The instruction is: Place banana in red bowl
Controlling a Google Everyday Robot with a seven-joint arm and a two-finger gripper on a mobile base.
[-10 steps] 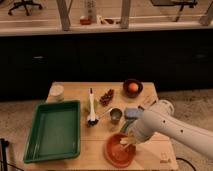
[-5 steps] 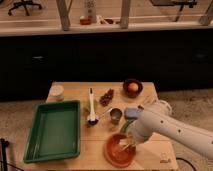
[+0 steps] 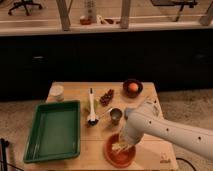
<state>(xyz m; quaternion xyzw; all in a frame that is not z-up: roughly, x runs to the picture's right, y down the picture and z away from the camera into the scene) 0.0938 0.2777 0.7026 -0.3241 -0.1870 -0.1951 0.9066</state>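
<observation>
Wooden table: gripper over red bowl.

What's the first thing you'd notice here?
The big white robot arm reaching in from the right, its hand over the red bowl at the table's front edge with something pale yellow, likely the banana. Next, the green tray on the left.

The pale-yellow banana is held over the orange-red bowl, under the end effector.
</observation>
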